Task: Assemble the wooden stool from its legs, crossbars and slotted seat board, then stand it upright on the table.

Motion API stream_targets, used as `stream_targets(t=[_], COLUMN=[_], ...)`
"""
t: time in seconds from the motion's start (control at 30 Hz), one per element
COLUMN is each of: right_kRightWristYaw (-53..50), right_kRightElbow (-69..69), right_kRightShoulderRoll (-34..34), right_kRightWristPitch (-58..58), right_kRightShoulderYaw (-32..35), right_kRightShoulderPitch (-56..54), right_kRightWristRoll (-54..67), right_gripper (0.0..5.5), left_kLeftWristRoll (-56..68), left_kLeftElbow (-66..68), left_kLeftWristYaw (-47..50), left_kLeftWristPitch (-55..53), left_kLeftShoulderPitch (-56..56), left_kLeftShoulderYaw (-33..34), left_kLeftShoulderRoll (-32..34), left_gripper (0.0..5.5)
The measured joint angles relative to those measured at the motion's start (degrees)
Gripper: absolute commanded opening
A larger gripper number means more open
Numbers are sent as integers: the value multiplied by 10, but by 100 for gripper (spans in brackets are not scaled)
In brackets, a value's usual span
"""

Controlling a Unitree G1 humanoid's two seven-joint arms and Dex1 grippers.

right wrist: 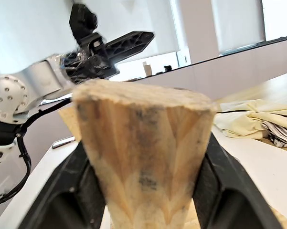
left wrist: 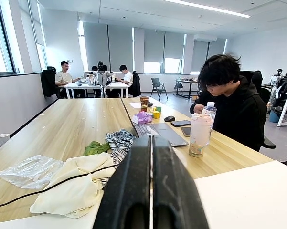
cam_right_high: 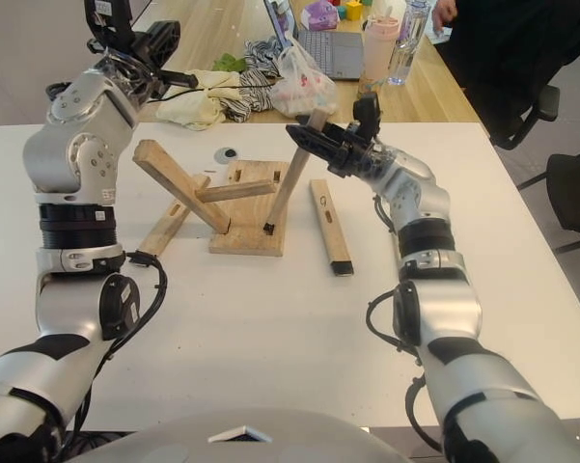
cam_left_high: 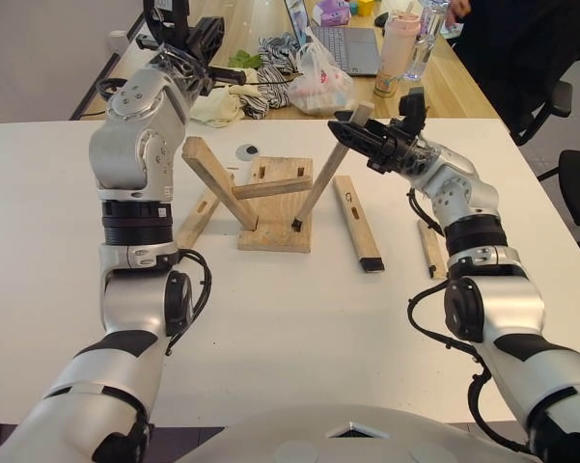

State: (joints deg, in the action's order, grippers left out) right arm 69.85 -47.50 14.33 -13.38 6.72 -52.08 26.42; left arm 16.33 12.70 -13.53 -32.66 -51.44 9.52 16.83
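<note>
The slotted seat board (cam_left_high: pixel 275 231) lies flat on the white table. A wooden leg (cam_left_high: pixel 216 181) leans up from it to the left, and a crossbar (cam_left_high: pixel 272 187) runs from that leg toward a second leg (cam_left_high: pixel 323 178). My right gripper (cam_left_high: pixel 350 129) is shut on the second leg's upper end (right wrist: pixel 143 143), whose foot rests on the board. Raised high at the back left, my left gripper (cam_left_high: pixel 230 74) is shut with nothing in it, its fingers (left wrist: pixel 150 191) pressed together. Another leg (cam_left_high: pixel 357 222), a piece (cam_left_high: pixel 198 217) left of the board and a short bar (cam_left_high: pixel 430 249) lie loose.
A wooden desk (cam_left_high: pixel 463 92) behind the table carries a laptop (cam_left_high: pixel 343 43), a plastic bag (cam_left_high: pixel 318 82), cloths (cam_left_high: pixel 222 101), a pink bottle (cam_left_high: pixel 396 53) and a clear bottle (cam_left_high: pixel 420 43). A black office chair (cam_left_high: pixel 560 96) stands at the right. A small round disc (cam_left_high: pixel 247 150) lies behind the board.
</note>
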Motion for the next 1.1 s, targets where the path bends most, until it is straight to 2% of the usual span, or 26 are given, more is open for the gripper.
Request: stream_targets(t=[0.57, 0.8, 0.9, 1.0, 1.1], right_kRightWristYaw=[89, 87, 81, 72, 71], right_kRightElbow=[13, 46, 57, 58, 59], right_kRightShoulderRoll=[16, 22, 22, 21, 20], right_kRightWristPitch=[90, 95, 104, 107, 106], right_kRightShoulderYaw=[-95, -107, -113, -119, -119], right_kRightShoulderPitch=[-13, 5, 12, 13, 13], right_kRightWristRoll=[-79, -80, -80, -80, -77], right_gripper=[203, 203, 203, 203, 203], left_kLeftWristRoll=[3, 3, 1, -2, 0], left_kLeftElbow=[-25, -41, -65, -149, -215], left_kLeftWristYaw=[17, 20, 8, -105, -286], left_kLeftWristPitch=[-5, -15, -28, -55, -71], left_kLeftShoulderPitch=[23, 38, 48, 56, 56], left_kLeftShoulderYaw=[5, 2, -23, -111, -182], left_kLeftShoulderRoll=[-16, -20, -21, 39, 185], left_gripper=[0, 0, 0, 0, 0])
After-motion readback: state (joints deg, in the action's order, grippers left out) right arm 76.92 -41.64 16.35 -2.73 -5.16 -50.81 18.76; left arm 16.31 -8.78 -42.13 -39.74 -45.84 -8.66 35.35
